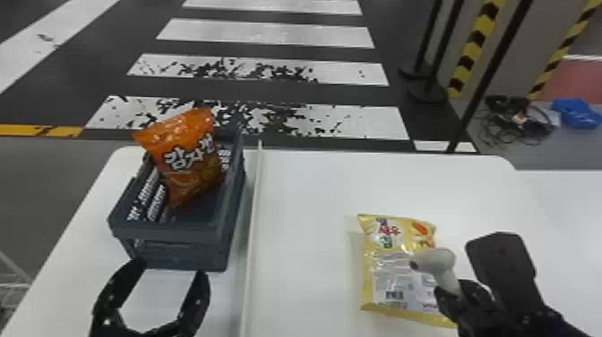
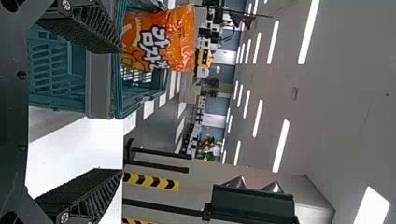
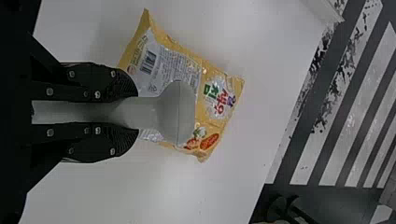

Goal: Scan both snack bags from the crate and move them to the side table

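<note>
On white worktop (image 1: 309, 188): yellow bag (image 1: 380, 264) out, likely mid-scan; orange bag (image 1: 188, 157) in crate (image 1: 170, 246). Scanner (image 3: 180, 112) in right end effector (image 3: 133, 112); left end effector (image 1: 171, 269) wide. Probably remaining: orange scan, both moves.

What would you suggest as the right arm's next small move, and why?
I would probably ease the right gripper slightly left and toward the robot, to line the scanner up with the barcode. The yellow bag lies barcode up, and in the head view that code sits nearer the robot and left of the scanner's head.
</note>
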You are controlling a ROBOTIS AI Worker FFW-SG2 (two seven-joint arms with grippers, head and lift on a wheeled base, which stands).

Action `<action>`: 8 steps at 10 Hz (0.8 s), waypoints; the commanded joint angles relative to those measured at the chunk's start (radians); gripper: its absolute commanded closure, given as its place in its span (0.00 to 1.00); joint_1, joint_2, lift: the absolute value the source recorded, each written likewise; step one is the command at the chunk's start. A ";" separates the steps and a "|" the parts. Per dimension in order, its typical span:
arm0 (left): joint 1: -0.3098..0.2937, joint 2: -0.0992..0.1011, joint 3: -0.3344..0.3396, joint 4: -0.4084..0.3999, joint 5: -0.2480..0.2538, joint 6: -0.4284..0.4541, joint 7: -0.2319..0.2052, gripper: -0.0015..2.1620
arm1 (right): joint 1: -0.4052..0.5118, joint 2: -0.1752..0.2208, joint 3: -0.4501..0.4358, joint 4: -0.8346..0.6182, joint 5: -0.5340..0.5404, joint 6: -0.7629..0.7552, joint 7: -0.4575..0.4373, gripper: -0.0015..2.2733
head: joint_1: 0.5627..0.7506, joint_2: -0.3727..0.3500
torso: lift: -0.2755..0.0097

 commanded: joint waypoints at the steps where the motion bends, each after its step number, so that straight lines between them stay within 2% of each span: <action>1: 0.000 0.000 -0.001 0.002 0.000 0.000 0.000 0.04 | 0.007 -0.008 -0.074 0.012 -0.017 -0.059 -0.005 0.99 | 0.70 0.42 | 0.62; 3: -0.001 0.002 -0.004 0.002 0.000 0.000 -0.002 0.04 | 0.020 -0.017 -0.179 0.076 -0.052 -0.203 -0.048 0.99 | 0.70 0.32 | 0.62; 5: 0.000 0.002 -0.004 0.003 0.000 0.000 -0.002 0.04 | 0.017 -0.017 -0.299 0.196 -0.165 -0.384 -0.052 0.99 | 0.70 0.25 | 0.62; 8: 0.002 0.000 -0.004 0.003 0.000 0.000 0.000 0.04 | -0.013 -0.017 -0.391 0.374 -0.236 -0.574 -0.052 0.99 | 0.70 0.18 | 0.62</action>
